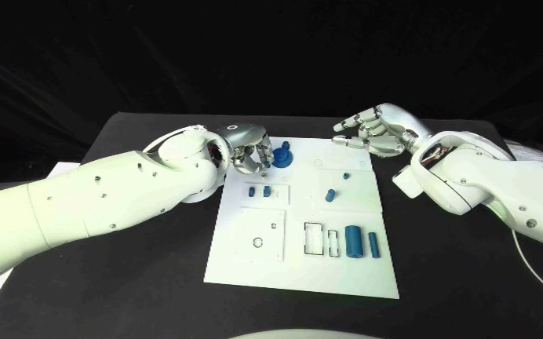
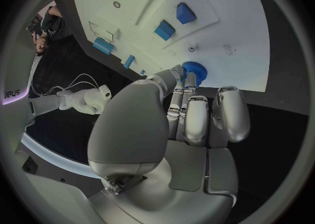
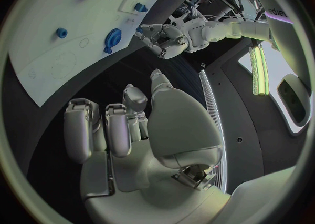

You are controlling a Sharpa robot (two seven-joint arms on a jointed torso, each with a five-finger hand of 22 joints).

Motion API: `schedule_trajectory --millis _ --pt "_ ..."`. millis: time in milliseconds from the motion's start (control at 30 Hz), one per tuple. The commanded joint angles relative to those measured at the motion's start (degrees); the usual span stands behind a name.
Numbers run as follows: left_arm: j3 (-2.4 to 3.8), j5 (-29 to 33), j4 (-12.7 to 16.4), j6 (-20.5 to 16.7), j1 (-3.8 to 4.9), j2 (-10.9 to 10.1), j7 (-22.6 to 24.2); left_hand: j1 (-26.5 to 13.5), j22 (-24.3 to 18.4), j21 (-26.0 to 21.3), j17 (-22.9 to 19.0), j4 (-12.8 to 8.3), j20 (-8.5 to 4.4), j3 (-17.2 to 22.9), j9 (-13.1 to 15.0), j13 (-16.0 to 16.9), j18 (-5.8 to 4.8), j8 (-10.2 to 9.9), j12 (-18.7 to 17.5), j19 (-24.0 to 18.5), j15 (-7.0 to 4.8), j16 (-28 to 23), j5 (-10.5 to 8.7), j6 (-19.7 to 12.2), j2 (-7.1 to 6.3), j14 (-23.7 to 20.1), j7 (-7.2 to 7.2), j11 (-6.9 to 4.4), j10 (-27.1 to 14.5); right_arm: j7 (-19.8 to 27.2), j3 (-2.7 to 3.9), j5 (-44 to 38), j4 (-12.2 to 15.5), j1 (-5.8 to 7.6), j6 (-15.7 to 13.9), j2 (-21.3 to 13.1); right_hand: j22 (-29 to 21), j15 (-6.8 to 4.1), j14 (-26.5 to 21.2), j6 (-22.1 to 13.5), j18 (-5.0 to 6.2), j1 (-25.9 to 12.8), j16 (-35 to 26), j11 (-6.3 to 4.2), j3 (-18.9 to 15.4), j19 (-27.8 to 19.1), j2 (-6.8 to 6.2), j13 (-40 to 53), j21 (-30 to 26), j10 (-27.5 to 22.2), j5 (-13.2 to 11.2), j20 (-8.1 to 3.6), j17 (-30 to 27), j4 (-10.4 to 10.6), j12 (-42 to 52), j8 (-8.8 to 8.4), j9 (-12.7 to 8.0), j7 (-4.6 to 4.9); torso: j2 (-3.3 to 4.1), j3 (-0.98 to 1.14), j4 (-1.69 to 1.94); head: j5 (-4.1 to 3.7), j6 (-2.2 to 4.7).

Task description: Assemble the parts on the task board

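From the head view, the silver left hand (image 1: pixel 251 153) is sitting at the far left corner of the flat white task board (image 1: pixel 300 276), its fingers close to the blue toothed gear (image 1: pixel 282 155) standing there. The silver right hand (image 1: pixel 377 135) is hovering off the board's far right corner, fingers loosely curled, holding nothing.

From the left wrist, fingertips (image 2: pixel 178 72) are pinching a small blue piece beside the gear (image 2: pixel 194 70) at the board's (image 2: pixel 249 40) edge.

From the right wrist, the loosely curled fingers (image 3: pixel 115 129) are hanging over black table beside the board (image 3: pixel 46 71).

Matt white task board (image 1: pixel 300 268), matt blue plastic gear (image 1: pixel 282 154), glossy metal fingers (image 2: pixel 196 119).
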Motion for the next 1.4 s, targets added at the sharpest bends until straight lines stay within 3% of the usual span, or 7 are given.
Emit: schedule_trajectory --millis 33,233,700,1400 --pt "0.06 1.4 0.2 0.2 -0.01 -0.5 -0.3 -0.7 1.3 0.3 -0.1 -0.1 0.03 0.4 -0.1 0.1 -1.19 -0.3 -0.1 0.8 0.16 -0.1 0.06 0.4 0.08 1.4 0.04 -0.01 0.4 0.5 0.00 -0.1 0.0 -0.09 0.5 0.0 1.0 -0.07 4.4 0.2 0.57 0.5 -0.3 0.00 -0.5 -0.4 0.62 0.0 -0.2 -0.2 0.3 0.09 7.9 0.0 0.0 0.13 0.1 0.02 0.00 0.00 0.00 -0.07 -0.02" --pt "0.03 1.5 -0.4 1.2 -0.18 -0.8 -0.6 -0.9 1.3 0.3 -0.2 -0.1 0.03 0.4 -0.1 0.1 -1.19 -0.3 -0.1 0.8 0.14 -0.2 0.04 0.5 0.00 1.4 0.02 -0.02 0.5 0.5 0.00 -0.1 0.0 -0.14 0.5 0.0 1.0 -0.07 4.4 0.2 0.57 0.5 -0.3 0.00 -0.5 -0.4 0.62 0.0 -0.2 -0.2 0.3 0.09 7.9 0.0 0.0 0.13 0.1 0.02 0.00 0.01 0.01 0.04 -0.04" --pt "0.00 1.5 -1.5 2.2 -1.49 -0.1 -0.5 -1.1 1.3 0.3 -0.3 -0.1 0.03 0.4 -0.1 0.1 -1.18 -0.4 -0.1 0.8 0.14 -0.1 0.02 0.5 -0.10 1.4 0.01 -0.02 0.5 0.5 0.00 -0.1 0.0 -0.16 0.5 0.0 1.0 -0.07 4.4 0.2 0.57 0.5 -0.3 0.00 -0.5 -0.4 0.62 0.0 -0.2 -0.2 0.3 0.09 7.9 0.0 0.0 0.13 0.1 0.02 0.01 0.02 -0.03 -0.05 -0.30" --pt "-0.10 1.5 -2.8 2.9 -1.80 1.2 -0.9 -1.3 1.3 0.2 -0.3 -0.1 0.03 0.5 -0.1 0.1 -1.17 -0.4 -0.1 0.8 0.13 -0.1 0.01 0.5 -0.15 1.4 -0.01 -0.04 0.6 0.5 0.00 -0.1 0.0 -0.16 0.6 0.1 1.0 -0.07 4.4 0.2 0.57 0.5 -0.3 0.00 -0.5 -0.4 0.62 0.0 -0.2 -0.2 0.3 0.09 7.9 0.0 0.0 0.13 0.1 0.02 0.04 0.00 -0.09 -0.15 -0.32"
